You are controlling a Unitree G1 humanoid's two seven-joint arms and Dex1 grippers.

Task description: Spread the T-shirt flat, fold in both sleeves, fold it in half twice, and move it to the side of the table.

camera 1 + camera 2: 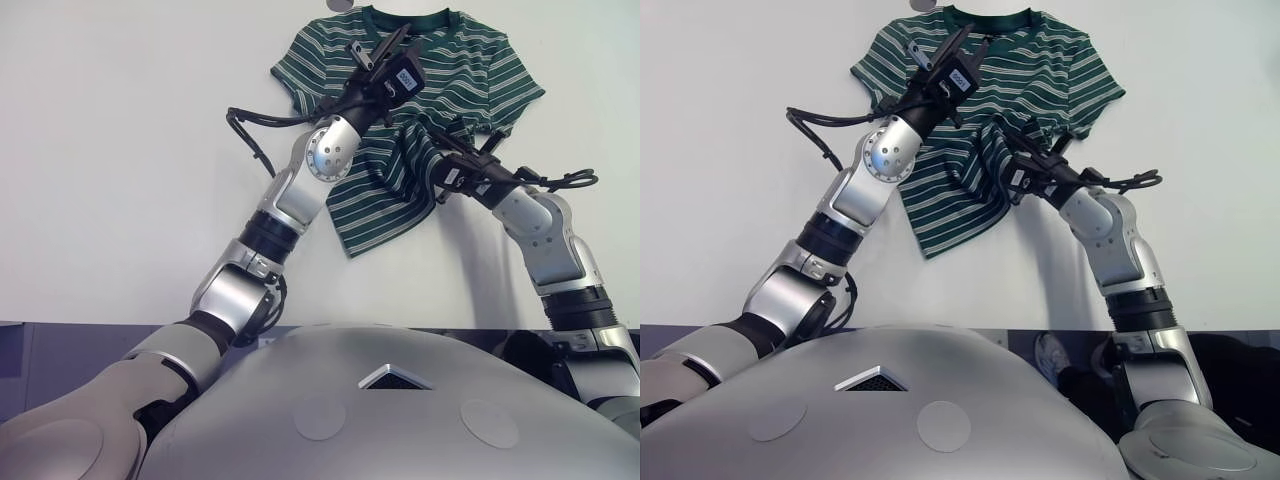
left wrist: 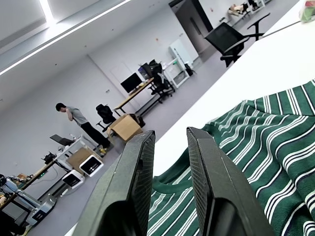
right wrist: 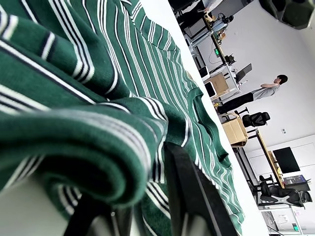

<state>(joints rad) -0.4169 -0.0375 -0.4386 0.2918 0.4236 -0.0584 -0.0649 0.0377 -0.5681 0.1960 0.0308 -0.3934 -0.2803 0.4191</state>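
Table (image 1: 120, 150): white, plain top, bearing the garment on its far middle part.

T-shirt (image 1: 470, 70): dark green with thin white stripes, short-sleeved. Lying on the table with the collar turned away from the robot and both sleeves out to the sides. Upper chest fairly flat. Lower body rumpled and drawn in, with creases running toward the right gripper. Hem corner ending in a point on the near side, between the two arms.

Left gripper (image 1: 380, 45): raised over the upper chest of the T-shirt, just short of the collar, pointing away from the robot. Fingers (image 2: 138, 187) parallel with a narrow gap between them, nothing in that gap. No contact with the cloth visible.

Right gripper (image 1: 452, 140): low on the T-shirt's right-hand side, below the right sleeve. Clamped on a bunched fold of striped cloth, which bulges over and between the dark fingers (image 3: 197, 201) in the right wrist view. Fold lifted a little off the table there.

Cables: one black loop (image 1: 250, 125) beside the left forearm, another (image 1: 565, 180) beside the right wrist, both hanging over bare table.
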